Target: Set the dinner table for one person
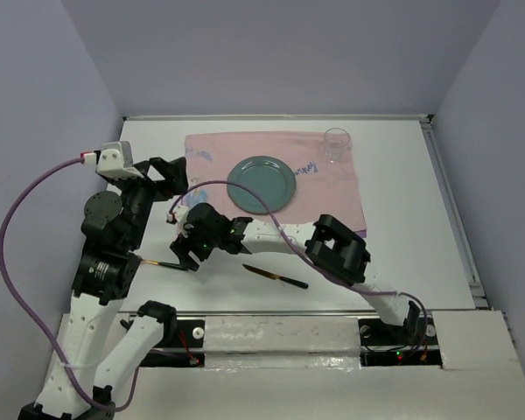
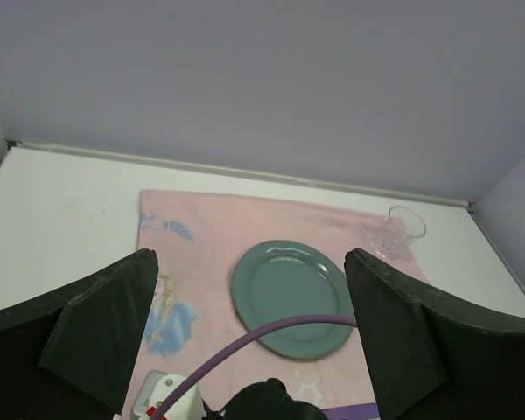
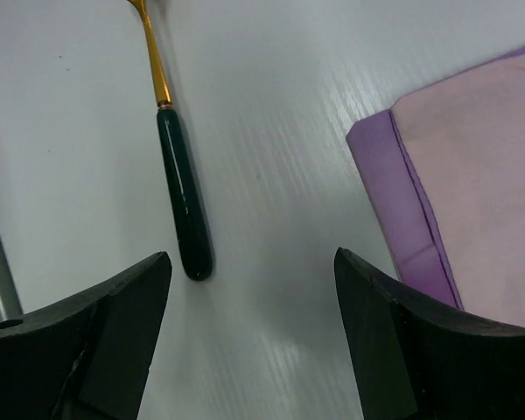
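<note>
1. The dinner table [image 1: 402, 219] looks like a matt white board; close up, its surface shows fine parallel ribbing with a soft sheen.
2. The pink cloth [image 1: 324, 197] is a soft, matt fabric, with a purple hem that looks just as dull.
3. The green plate [image 1: 261, 184] is smooth and glossy, catching light along its rim.
4. The tumbler [image 1: 337, 144] is clear, either glass or plastic; I can't tell which.
5. The utensil [image 3: 184, 201] has a glossy dark green handle and a shiny gold-coloured metal shank.
6. The fingers [image 3: 114, 350] of the right gripper [image 3: 251, 258] look like matt black plastic.
7. The purple cable [image 2: 280, 329] has a smooth sheath.
</note>
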You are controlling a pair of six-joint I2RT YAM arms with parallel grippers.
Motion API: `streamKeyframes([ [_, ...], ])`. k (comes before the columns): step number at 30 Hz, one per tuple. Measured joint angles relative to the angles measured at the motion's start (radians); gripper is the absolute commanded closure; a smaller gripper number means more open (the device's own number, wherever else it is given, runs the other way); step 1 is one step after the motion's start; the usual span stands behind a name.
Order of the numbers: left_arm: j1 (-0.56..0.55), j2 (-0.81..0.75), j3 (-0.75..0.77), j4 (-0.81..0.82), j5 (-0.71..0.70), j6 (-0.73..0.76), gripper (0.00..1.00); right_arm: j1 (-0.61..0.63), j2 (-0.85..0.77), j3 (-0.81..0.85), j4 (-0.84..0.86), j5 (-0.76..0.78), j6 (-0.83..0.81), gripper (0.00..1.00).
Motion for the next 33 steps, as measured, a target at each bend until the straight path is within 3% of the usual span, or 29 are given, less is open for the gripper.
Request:
streamKeyframes([
  [8, -0.002, -0.184, -0.048, 0.062, -0.076, 0.054, 0.01, 0.029, 0.185, 0.296, -0.138, 0.037, -0.072, 0.19],
  [13, -0.002, -0.172, -0.086, 0.076, -0.070, 0.058, 0.01, 0.060, 0.219, 0.353, -0.168, 0.071, -0.116, 0.37],
  [17, -0.002, -0.168, -0.110, 0.070, -0.071, 0.058, 0.01, 0.086, 0.221, 0.352, -0.173, 0.121, -0.146, 0.82],
  [18, -0.002, -0.169, -0.111, 0.071, -0.072, 0.058, 0.01, 0.093, 0.221, 0.347, -0.170, 0.136, -0.153, 1.00],
  [29, -0.002, -0.176, -0.111, 0.072, -0.094, 0.058, 0.01, 0.139, 0.070, 0.085, -0.044, 0.198, -0.027, 1.00],
  [33, -0.002, -0.173, -0.111, 0.072, -0.100, 0.056, 0.01, 0.100, -0.092, -0.135, 0.071, 0.154, 0.112, 1.00],
])
